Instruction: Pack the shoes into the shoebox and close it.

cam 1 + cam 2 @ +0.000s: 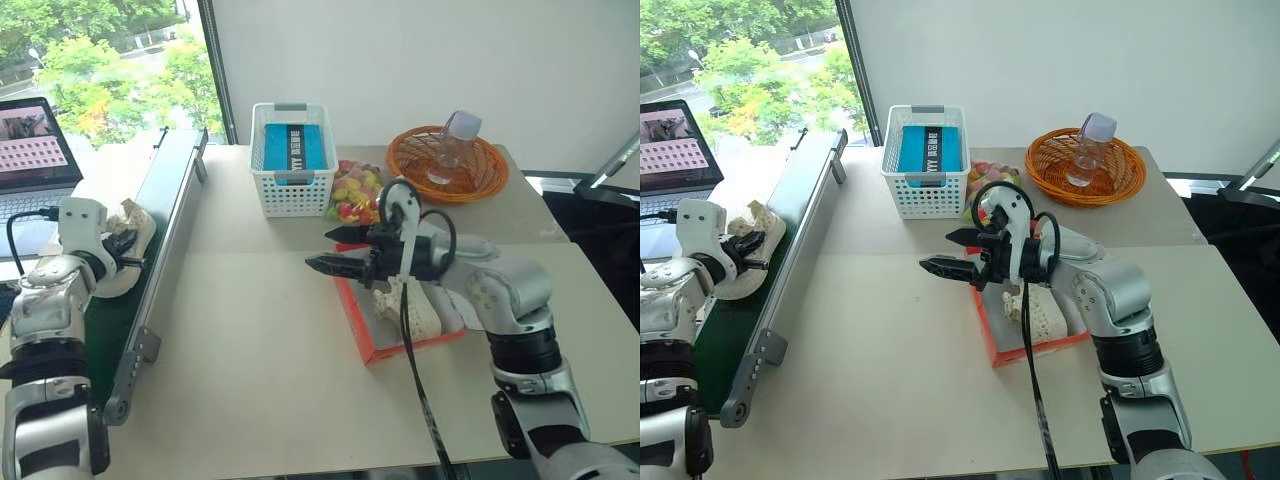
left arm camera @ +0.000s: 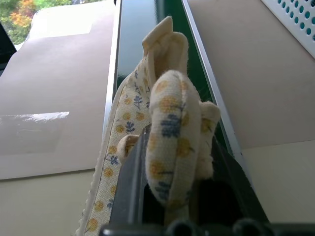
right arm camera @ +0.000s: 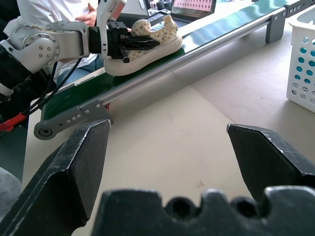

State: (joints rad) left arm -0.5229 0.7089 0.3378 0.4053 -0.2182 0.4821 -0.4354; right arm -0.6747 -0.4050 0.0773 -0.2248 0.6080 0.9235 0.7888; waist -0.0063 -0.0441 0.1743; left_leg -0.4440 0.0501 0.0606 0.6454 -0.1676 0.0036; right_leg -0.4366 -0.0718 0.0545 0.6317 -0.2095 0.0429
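Risk sits with the left gripper point(image 3: 114, 42), clamped on only the tongue of a floral cream shoe point(image 3: 147, 42) on the green conveyor belt point(image 3: 216, 39): it could slip before reaching the shoebox point(image 1: 365, 330), where the right gripper point(image 1: 335, 250) waits, jaws apart.

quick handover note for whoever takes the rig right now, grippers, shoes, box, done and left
Left gripper: jaws shut on a shoe that sits on the green conveyor at the table's left edge.
Right gripper: jaws open, empty, hovering over the table beside the shoebox.
Shoebox: open, with the other shoe inside.
Done: one shoe packed, second one gripped.
Left: lift the second shoe off the conveyor, place it in the shoebox, close the lid.
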